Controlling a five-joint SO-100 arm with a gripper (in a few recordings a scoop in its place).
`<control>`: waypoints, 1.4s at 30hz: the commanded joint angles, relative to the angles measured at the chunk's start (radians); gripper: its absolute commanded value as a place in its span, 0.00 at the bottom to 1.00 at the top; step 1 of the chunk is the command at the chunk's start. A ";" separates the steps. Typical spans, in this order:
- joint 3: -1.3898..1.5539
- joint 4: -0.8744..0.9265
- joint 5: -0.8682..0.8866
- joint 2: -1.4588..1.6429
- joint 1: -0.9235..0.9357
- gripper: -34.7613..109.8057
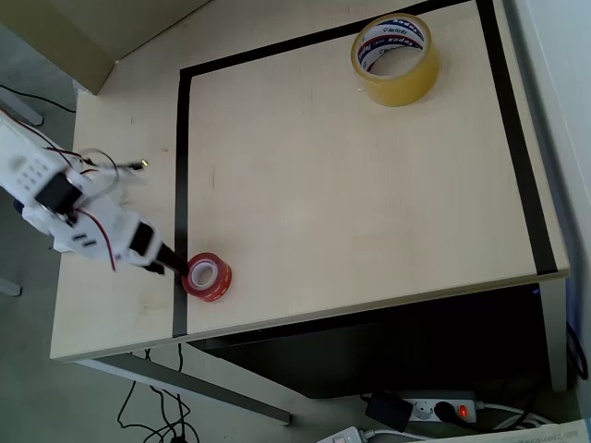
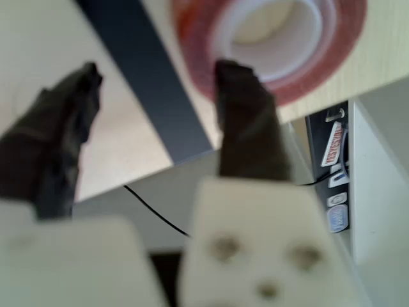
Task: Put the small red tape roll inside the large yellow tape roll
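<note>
In the overhead view the small red tape roll lies flat at the lower left of the table, just right of the black tape border line. The gripper sits beside it, fingers spread apart and holding nothing (wrist view: one dark fingertip overlaps the roll's rim). The large yellow tape roll rests at the upper right, well apart.

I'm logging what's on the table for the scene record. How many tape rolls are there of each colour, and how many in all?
Red: 1, the small red tape roll near the table's front edge, right by the gripper.
Yellow: 1, the large yellow tape roll at the far corner.
Total: 2 tape rolls.
</note>
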 commanded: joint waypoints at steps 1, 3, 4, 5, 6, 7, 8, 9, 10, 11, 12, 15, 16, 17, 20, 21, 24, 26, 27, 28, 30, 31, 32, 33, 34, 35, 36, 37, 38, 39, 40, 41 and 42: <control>-0.077 0.169 -0.549 0.195 -0.032 0.38; -0.086 0.169 -0.537 0.193 -0.046 0.38; -0.087 0.155 -0.528 0.179 -0.054 0.38; -0.089 0.141 -0.520 0.163 -0.057 0.38; -0.089 0.121 -0.515 0.140 -0.057 0.38; -0.087 0.103 -0.511 0.117 -0.057 0.38; -0.086 0.087 -0.506 0.098 -0.057 0.38; -0.086 0.069 -0.502 0.077 -0.058 0.38; -0.086 0.052 -0.499 0.054 -0.058 0.38; -0.086 0.034 -0.497 0.032 -0.057 0.38; -0.086 0.015 -0.495 0.009 -0.055 0.38; -0.089 -0.035 -0.495 -0.052 -0.048 0.38; -0.092 -0.048 -0.495 -0.069 -0.044 0.38; -0.097 -0.058 -0.495 -0.083 -0.041 0.38; -0.115 -0.078 -0.492 -0.127 -0.038 0.38; -0.120 -0.086 -0.492 -0.141 -0.037 0.38; -0.135 -0.110 -0.488 -0.195 -0.034 0.38; -0.143 -0.132 -0.486 -0.238 -0.032 0.38; -0.149 -0.144 -0.483 -0.261 -0.031 0.38; -0.153 -0.155 -0.479 -0.285 -0.031 0.38; -0.169 -0.176 -0.466 -0.344 -0.031 0.37; -0.178 -0.189 -0.451 -0.374 -0.032 0.34; -0.187 -0.206 -0.433 -0.403 -0.034 0.32; -0.196 -0.216 -0.422 -0.428 -0.034 0.30; -0.202 -0.229 -0.408 -0.446 -0.034 0.27; -0.210 -0.233 -0.402 -0.463 -0.035 0.24; -0.225 -0.235 -0.390 -0.485 -0.035 0.24; -0.236 -0.235 -0.377 -0.500 -0.035 0.24; -0.242 -0.235 -0.370 -0.503 -0.037 0.24; -0.247 -0.235 -0.364 -0.506 -0.038 0.24; -0.252 -0.235 -0.353 -0.502 -0.043 0.24; -0.253 -0.233 -0.342 -0.483 -0.051 0.24; -0.253 -0.229 -0.331 -0.454 -0.064 0.24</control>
